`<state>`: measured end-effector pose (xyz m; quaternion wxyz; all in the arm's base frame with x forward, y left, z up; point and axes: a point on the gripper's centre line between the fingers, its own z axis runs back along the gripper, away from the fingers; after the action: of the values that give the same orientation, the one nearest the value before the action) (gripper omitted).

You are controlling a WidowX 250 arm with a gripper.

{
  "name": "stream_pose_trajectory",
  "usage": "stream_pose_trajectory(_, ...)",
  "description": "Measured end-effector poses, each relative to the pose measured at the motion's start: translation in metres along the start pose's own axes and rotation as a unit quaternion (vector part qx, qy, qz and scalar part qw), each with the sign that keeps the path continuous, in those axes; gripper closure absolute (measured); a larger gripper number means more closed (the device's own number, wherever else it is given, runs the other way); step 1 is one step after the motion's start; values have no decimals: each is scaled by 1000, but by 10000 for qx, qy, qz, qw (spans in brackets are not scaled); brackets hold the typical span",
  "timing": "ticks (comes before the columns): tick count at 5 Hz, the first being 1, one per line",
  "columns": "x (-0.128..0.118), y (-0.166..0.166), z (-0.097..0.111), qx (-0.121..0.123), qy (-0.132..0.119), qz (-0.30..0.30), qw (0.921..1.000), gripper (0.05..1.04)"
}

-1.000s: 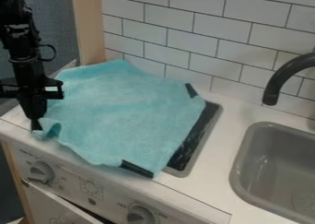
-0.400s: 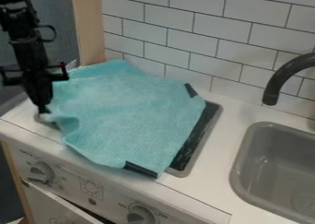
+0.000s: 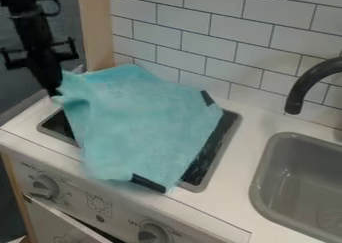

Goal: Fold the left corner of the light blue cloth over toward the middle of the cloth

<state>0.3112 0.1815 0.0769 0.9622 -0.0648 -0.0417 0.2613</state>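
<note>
The soft light-blue cloth lies over the black stove top with a grey rim, on the white toy kitchen counter. The black robot gripper is at the cloth's left side, and its fingers are closed on the edge there, which is lifted up a bit. Bits of the stove top peek out at the left and right of the cloth. A short black strip is at its front edge, and another black strip is near its back right corner. The grey sink is to the right.
</note>
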Motion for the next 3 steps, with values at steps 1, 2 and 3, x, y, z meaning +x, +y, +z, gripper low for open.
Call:
stream_pose_trajectory(1,9,-33,4,133,-131,-181,9997,1021)
stream_pose_trajectory(2,16,-68,-5,190,-149,-373,9990,1027)
stream_pose_trajectory(3,26,-87,-21,348,-214,-438,9982,1029)
